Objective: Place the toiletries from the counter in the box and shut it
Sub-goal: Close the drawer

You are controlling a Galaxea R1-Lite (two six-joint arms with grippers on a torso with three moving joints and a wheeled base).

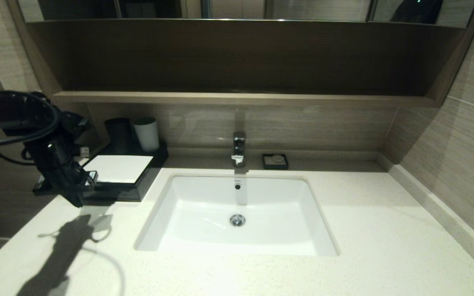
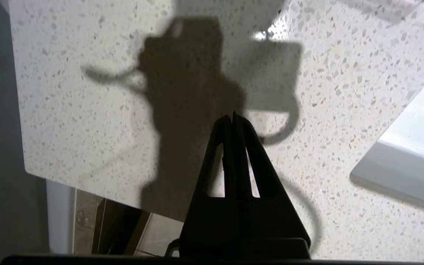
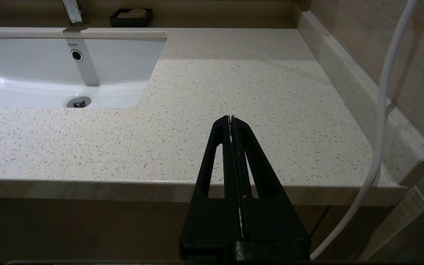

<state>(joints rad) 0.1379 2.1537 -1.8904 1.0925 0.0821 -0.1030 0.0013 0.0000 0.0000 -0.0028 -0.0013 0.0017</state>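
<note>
The box (image 1: 118,169), low and black with a white top panel, stands at the counter's back left. Its front looks flush, partly hidden by my left arm. My left gripper (image 1: 77,202) hangs just in front of the box's left end, a little above the counter (image 1: 364,230). In the left wrist view that gripper (image 2: 233,117) is shut with nothing in it, over bare speckled stone (image 2: 87,110). My right gripper (image 3: 231,118) is shut and empty, low before the counter's front edge on the right, outside the head view. Soap shows in a small black dish at the counter's back.
The white sink (image 1: 187,222) sits mid-counter under a chrome tap (image 1: 239,148), with a small black soap dish (image 1: 275,161) behind it. A dark cup (image 1: 118,133) and a white cup (image 1: 147,133) stand behind the box. A white cable (image 3: 381,110) hangs by the right wall.
</note>
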